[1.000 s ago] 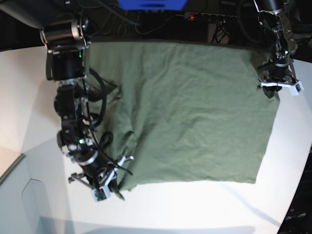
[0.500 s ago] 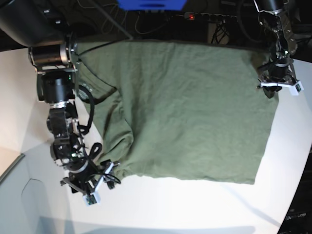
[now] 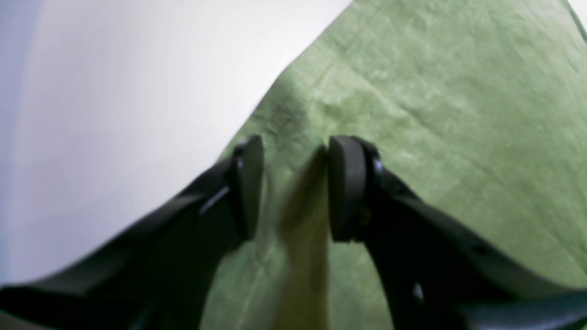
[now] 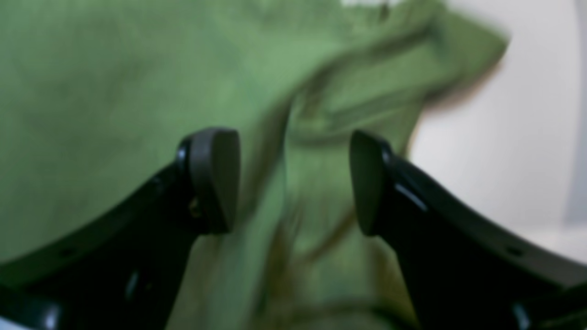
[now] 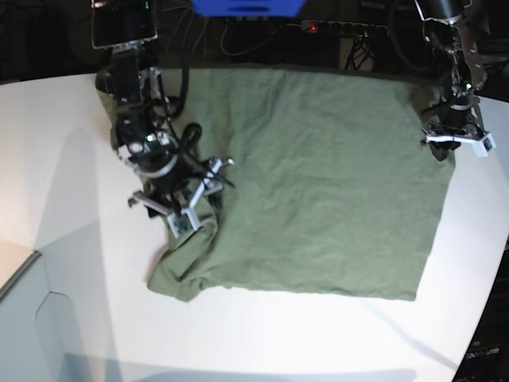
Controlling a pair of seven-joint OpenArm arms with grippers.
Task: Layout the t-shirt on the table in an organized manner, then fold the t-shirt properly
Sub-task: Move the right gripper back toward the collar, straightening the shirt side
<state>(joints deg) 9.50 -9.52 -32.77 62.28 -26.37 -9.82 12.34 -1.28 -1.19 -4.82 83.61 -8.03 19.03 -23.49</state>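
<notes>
The dark olive t-shirt [image 5: 318, 183] lies spread across the white table [image 5: 64, 159], and its front-left corner [image 5: 179, 270] is bunched into folds. My right gripper [image 5: 199, 199] hangs open over the shirt's left part. In the right wrist view the right gripper [image 4: 289, 137] has its jaws wide apart above blurred, rumpled cloth [image 4: 91, 91], with nothing held. My left gripper [image 5: 452, 142] sits at the shirt's far right edge. In the left wrist view the left gripper [image 3: 297, 146] shows a gap between its pads, with a blurred ridge of cloth [image 3: 435, 114] in that gap.
Behind the table's far edge lie a power strip with a red light [image 5: 314, 28], cables and a blue object [image 5: 246, 6]. A lower grey surface [image 5: 24, 318] borders the table at the front left. Bare white tabletop [image 3: 114, 114] runs beside the shirt's right edge.
My right gripper has opened, let go of the shirt's front-left corner and swung back over the shirt's left part. The corner now lies bunched. The left arm has not moved.
</notes>
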